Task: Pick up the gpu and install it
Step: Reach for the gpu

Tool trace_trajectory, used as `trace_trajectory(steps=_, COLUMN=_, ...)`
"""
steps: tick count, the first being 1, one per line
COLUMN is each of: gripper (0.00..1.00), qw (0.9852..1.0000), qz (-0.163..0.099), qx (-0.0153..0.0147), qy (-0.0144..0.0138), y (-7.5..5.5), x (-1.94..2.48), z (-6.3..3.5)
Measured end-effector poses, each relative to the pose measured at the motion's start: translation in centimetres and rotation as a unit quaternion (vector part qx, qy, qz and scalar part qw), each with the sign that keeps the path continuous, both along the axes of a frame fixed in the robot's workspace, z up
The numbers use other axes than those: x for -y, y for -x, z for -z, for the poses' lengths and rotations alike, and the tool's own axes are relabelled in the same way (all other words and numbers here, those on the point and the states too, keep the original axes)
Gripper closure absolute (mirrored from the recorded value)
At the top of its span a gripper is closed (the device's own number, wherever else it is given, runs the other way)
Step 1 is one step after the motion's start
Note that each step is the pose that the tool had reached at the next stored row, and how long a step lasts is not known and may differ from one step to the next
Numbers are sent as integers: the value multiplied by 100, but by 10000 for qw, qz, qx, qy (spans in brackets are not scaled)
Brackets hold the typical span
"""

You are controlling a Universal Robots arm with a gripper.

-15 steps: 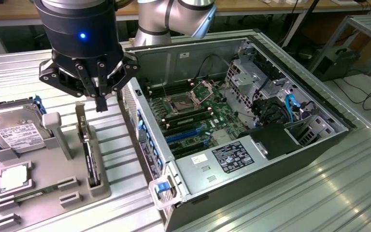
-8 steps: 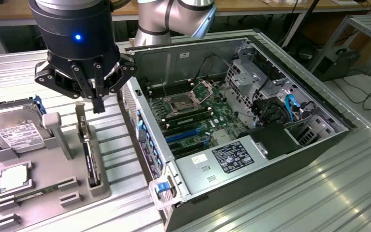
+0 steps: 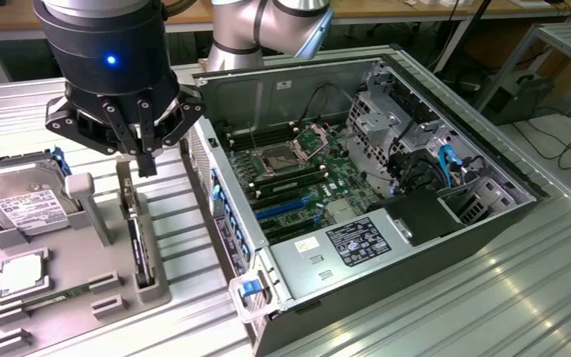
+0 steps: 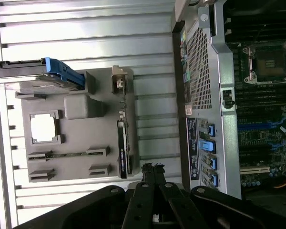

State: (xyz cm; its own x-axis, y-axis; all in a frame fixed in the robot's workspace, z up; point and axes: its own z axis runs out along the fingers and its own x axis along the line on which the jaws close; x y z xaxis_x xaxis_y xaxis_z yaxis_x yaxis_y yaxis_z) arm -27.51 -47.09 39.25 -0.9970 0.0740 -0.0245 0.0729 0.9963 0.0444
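Arm: the robot arm (image 3: 107,44) is reaching down over the exterior view's left half, beside the open computer case (image 3: 419,286).
Gripper: the gripper (image 3: 146,169) is hanging high above the table, by the gray holder tray's edge nearest the case.
Fingers: the two black fingers (image 4: 147,175) are pressing together tip to tip, narrow, and are gripping nothing.
Gpu: the gpu (image 3: 139,245) is standing on its long edge in a slot along the tray's side nearest the case, looking like a thin dark strip, with its pale bracket end pointing away from the exterior camera. The fingertips are hovering higher than the card; they are not touching it.
Hard drive: the silver hard drive (image 3: 13,201) is leaning in its holder at the tray's far corner on the exterior view's left, well apart from the gpu.
Processor: a square chip (image 3: 23,273) is lying flat in a recess of the tray.
Memory stick: a narrow stick (image 4: 66,154) is sitting between two small brackets near the chip.
Case: it is lying on its side on the ribbed metal table (image 3: 523,297), its motherboard (image 3: 305,178) facing up, just beside the tray.
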Motion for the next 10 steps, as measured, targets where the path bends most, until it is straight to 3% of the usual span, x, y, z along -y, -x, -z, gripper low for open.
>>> trace_trajectory(steps=10, gripper=89, qw=10000, qz=-1, qx=-1, qy=1, y=72, x=33, z=1)
